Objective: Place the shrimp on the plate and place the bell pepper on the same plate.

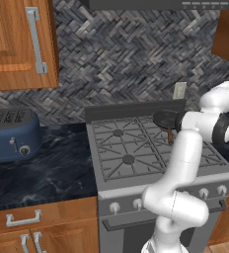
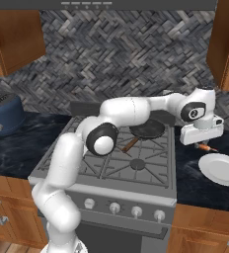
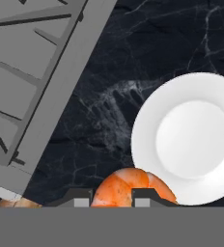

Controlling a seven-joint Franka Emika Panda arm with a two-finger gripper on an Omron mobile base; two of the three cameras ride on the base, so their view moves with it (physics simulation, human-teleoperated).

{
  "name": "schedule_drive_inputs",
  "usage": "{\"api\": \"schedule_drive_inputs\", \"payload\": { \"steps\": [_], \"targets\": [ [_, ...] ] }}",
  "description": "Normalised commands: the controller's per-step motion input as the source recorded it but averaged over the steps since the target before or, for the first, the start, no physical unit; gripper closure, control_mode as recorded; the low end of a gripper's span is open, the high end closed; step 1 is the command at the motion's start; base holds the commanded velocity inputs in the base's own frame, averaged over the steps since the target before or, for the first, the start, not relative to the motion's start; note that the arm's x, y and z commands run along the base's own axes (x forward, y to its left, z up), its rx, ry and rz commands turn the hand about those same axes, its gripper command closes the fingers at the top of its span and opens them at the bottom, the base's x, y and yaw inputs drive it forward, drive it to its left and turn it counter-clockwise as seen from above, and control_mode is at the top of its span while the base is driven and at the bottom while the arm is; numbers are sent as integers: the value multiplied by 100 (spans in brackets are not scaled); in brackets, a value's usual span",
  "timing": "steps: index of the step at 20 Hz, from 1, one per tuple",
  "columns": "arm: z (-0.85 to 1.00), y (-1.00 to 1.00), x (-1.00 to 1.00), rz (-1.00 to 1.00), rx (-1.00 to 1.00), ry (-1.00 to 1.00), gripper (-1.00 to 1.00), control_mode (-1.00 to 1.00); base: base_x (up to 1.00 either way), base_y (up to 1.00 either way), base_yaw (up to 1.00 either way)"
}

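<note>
Shrimp [image 3: 126, 188] pinched in gripper [image 3: 112, 198], beside plate [image 3: 147, 140].

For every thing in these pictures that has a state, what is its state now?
gripper: jaws shut on the shrimp, above the counter
shrimp: held between the jaws
plate: bare, flat on the counter
frying pan: on the stove
cabinet door: closed

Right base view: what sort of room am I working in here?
A home kitchen, rendered: a gas stove with a frying pan on it, dark marble counter, wooden cabinets and a blue toaster.
</note>
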Motion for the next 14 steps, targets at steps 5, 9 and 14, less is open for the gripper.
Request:
{"api": "schedule_drive_inputs", "payload": {
  "steps": [5, 9, 14],
  "targets": [
    [-9, -9, 4, -1, -1, 0, 100, -100, 0, 0, 0],
    [-13, -16, 1, 0, 0, 0, 100, -100, 0, 0, 0],
    [-5, -31, 6, 0, 0, 0, 100, -100, 0, 0, 0]
  ]
}}
